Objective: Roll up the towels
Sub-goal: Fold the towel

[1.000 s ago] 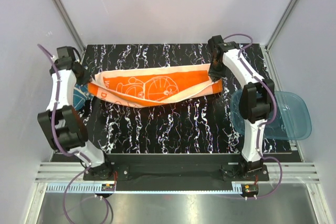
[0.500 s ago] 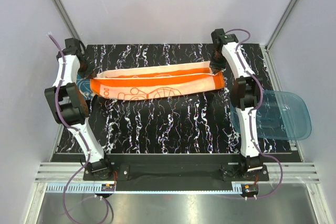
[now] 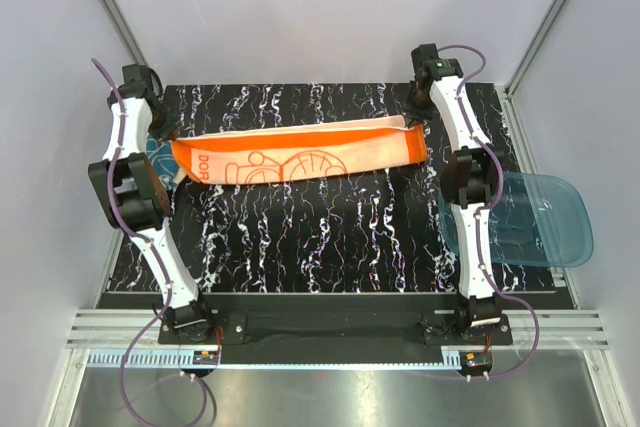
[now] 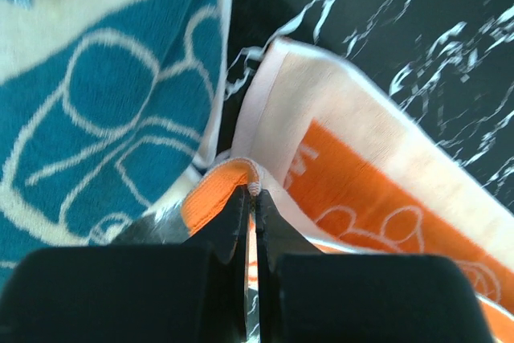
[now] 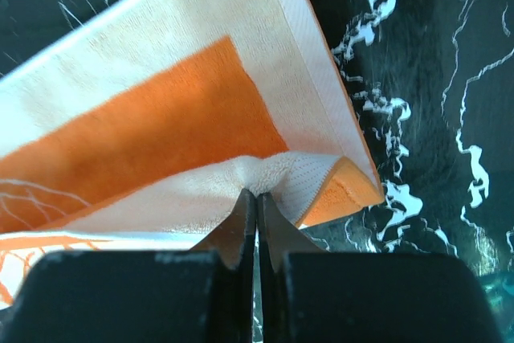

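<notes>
Black fingertips of the left gripper (image 4: 250,192) are pressed together on a doubled-over orange corner of the orange towel (image 4: 377,190); in the left wrist view the jaws meet with only the cloth edge between them. The towel's pale border runs up and away from the grip toward the upper middle of that frame. The teal towel (image 4: 96,94) fills the upper left, white line pattern upward. Its right edge lies just beside the orange towel's border; whether the two touch cannot be told.

The right gripper (image 5: 256,196) is closed in the same way, nipping the pale hem at the towel's other end, where a corner is folded over to show an orange face at the lower right of the right wrist view.

In the top view the orange towel is drawn out as a long, narrow band across the upper part of the black, white-veined table (image 3: 330,237). It spans from one gripper at the upper left to the other at the upper right, folded lengthwise, with its pale reverse side up over most of the band and a pale border along the far edge. Whether the band rests on the table or hangs just above it cannot be told.

A translucent blue tray (image 3: 545,217) sits at the table's right edge, overhanging it, partly behind the right arm and apart from the towel.
</notes>
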Robot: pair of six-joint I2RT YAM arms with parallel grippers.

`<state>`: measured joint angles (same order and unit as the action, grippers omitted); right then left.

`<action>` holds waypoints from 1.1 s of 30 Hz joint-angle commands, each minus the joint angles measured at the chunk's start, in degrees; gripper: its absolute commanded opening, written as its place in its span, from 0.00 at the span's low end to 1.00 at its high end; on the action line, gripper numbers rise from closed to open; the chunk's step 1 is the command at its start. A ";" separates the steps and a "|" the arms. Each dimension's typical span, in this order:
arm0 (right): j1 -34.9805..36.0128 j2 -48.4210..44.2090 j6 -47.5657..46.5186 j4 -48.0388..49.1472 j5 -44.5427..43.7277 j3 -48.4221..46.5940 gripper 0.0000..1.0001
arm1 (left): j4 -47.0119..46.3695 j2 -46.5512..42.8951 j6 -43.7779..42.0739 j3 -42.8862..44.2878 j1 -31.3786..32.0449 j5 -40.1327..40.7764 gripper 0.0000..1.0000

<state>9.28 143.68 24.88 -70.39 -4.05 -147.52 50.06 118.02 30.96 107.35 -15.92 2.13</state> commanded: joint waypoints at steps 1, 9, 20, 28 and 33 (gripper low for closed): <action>-1.37 1.17 0.34 1.92 1.24 -4.26 0.00 | -1.20 2.39 0.15 5.58 0.10 0.42 0.00; -2.16 3.19 1.22 7.28 1.94 -4.88 0.10 | -0.94 7.66 0.50 11.47 0.10 -0.90 0.00; -5.50 4.25 7.98 22.04 5.64 -4.36 1.00 | -0.68 16.89 1.03 21.82 0.19 -1.78 0.80; -5.50 -12.52 5.35 26.71 0.19 12.50 1.00 | -0.93 6.19 -0.37 17.20 -0.34 -0.99 0.96; -4.37 -23.23 8.15 23.89 3.08 24.44 1.00 | -2.07 -6.53 -0.81 6.67 -0.25 -0.72 0.96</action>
<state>3.51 131.13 31.46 -47.40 -2.04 -128.57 50.02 122.69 31.29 117.97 -15.97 1.30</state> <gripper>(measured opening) 0.994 0.952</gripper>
